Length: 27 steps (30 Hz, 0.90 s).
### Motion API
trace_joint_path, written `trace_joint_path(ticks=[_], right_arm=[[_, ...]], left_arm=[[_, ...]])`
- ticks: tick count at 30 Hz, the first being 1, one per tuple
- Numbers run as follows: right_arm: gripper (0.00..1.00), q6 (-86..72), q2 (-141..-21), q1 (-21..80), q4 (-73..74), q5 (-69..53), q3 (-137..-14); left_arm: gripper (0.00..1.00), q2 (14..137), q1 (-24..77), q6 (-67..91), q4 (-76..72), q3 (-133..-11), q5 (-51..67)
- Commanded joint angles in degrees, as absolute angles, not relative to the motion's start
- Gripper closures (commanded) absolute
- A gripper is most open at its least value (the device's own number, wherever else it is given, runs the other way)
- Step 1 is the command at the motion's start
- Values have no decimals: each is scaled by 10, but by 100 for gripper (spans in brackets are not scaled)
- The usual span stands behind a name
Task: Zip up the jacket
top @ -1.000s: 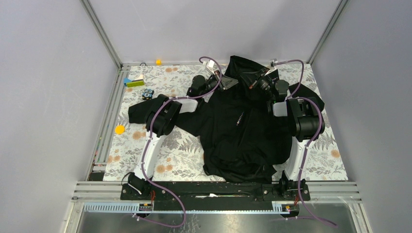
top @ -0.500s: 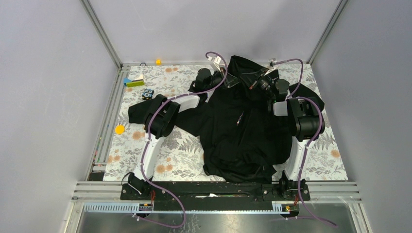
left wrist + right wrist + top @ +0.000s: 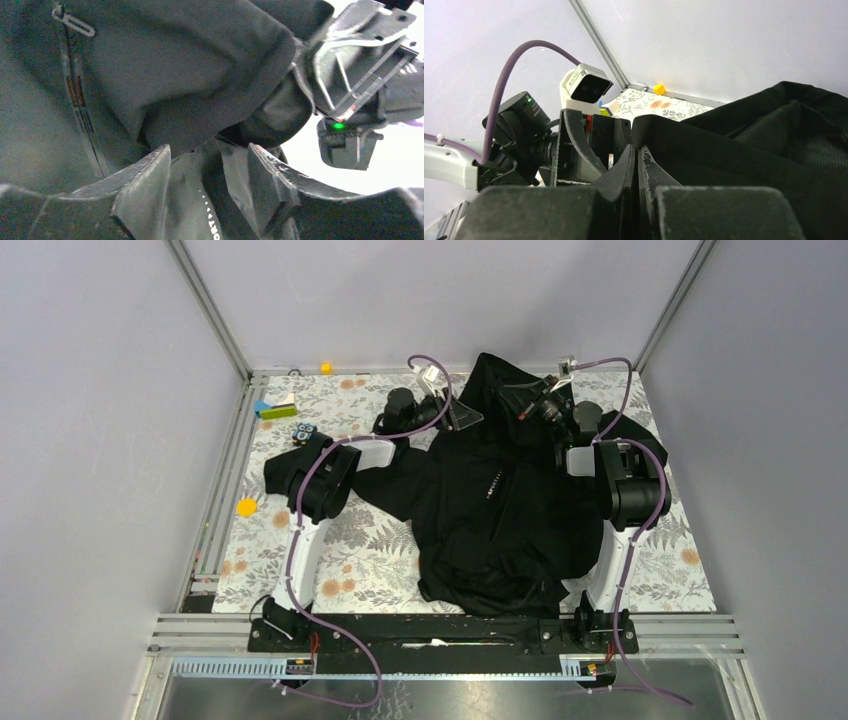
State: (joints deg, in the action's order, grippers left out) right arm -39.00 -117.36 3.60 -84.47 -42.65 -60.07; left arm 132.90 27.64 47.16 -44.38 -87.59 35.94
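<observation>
Pinching a fold of the matte black jacket [image 3: 744, 150] at its collar, the right gripper [image 3: 636, 149] has its scuffed fingers pressed together near the far edge of the floral table [image 3: 350, 560]. The left gripper [image 3: 209, 150], angled inward, has its wedge-shaped jaws spread, loose fabric between them. The jacket lies mid-table, hem toward the near edge.

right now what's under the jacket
The jacket lies spread on the floral table, whose pattern shows to its left and right. Whatever lies beneath the black fabric itself is covered and cannot be seen.
</observation>
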Motion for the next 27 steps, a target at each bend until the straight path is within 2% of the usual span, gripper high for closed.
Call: trace_joint_path(ticks=[1,4,6,10,15,18,27], right_arm=[[100,-399,-1183,34,-964,-462,-638],[100,-399,-1184,34,-963,-469,-640],[100,-399,-1184,34,-963,-474,-642],[100,-396,-1184,34,-962,-478,-640],[100,-392,-1181,34,-962,-476,-636],[100,-395,-1183,34,-962,-477,-638],[100,-406,-1197,35,-962,-484,-652]], left_arm=[[37,1265,267,475,-568,-862,455],[32,1229,263,466,-556,-865,488],[29,1205,264,438,-480,-895,477],[24,1213,278,346,-247,-1041,414],[25,1298,273,374,-158,-1219,382],[28,1330,272,379,-143,-1269,368],[32,1369,273,409,-177,-1265,368]])
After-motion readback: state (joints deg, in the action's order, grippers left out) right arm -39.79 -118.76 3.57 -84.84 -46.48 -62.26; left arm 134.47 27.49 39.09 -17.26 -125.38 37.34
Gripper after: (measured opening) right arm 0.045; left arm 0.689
